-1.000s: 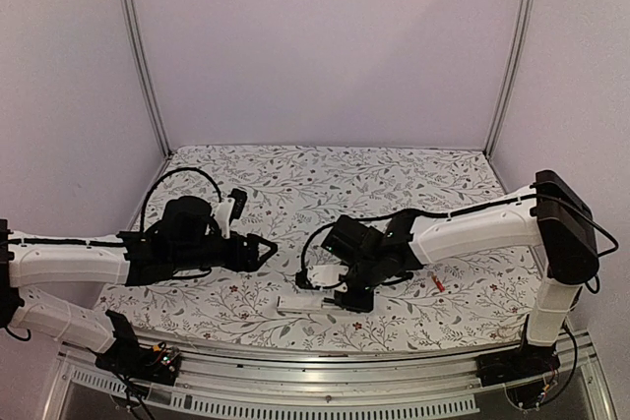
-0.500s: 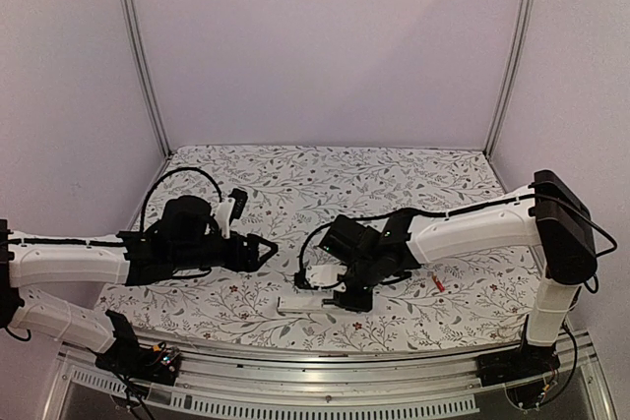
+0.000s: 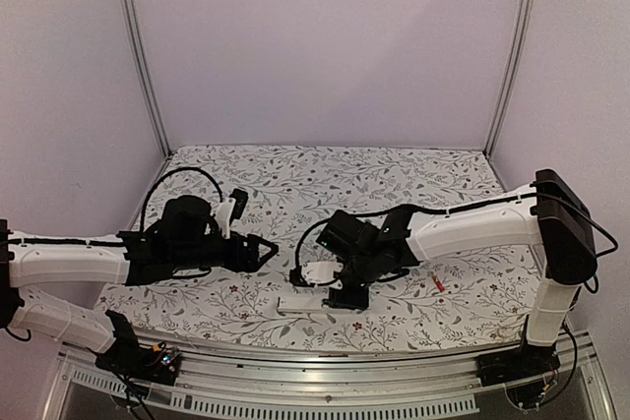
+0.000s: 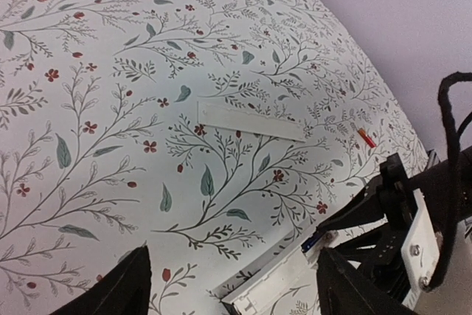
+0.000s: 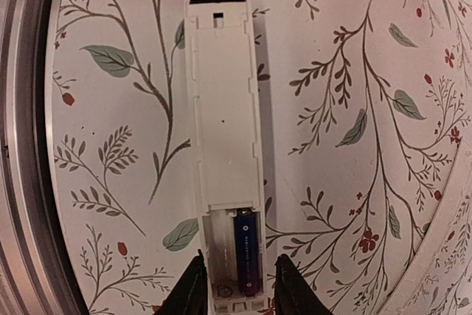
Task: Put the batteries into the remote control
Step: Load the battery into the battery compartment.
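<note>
The remote control [image 5: 221, 130] lies face down near the table's front edge, compartment open; it also shows in the top view [image 3: 307, 306] and the left wrist view [image 4: 276, 285]. A dark blue battery [image 5: 247, 252] lies in the right slot, and the slot beside it is bare. My right gripper [image 5: 240, 289] hovers over that end, open, fingers astride the remote, holding nothing. The red battery [image 3: 437, 283] lies on the cloth to the right, also seen from the left wrist [image 4: 366, 138]. My left gripper [image 4: 232, 293] hangs open and empty left of the remote [image 3: 264, 251].
A thin white cover plate [image 4: 251, 121] lies flat on the floral cloth behind the remote. The metal front rail [image 5: 22, 145] runs close along the remote's side. Purple walls and two upright metal posts [image 3: 138, 56] enclose the table.
The right gripper's jaws have spread apart and the dark battery now lies free in the compartment. The right wrist shifted slightly left. The left arm stayed still.
</note>
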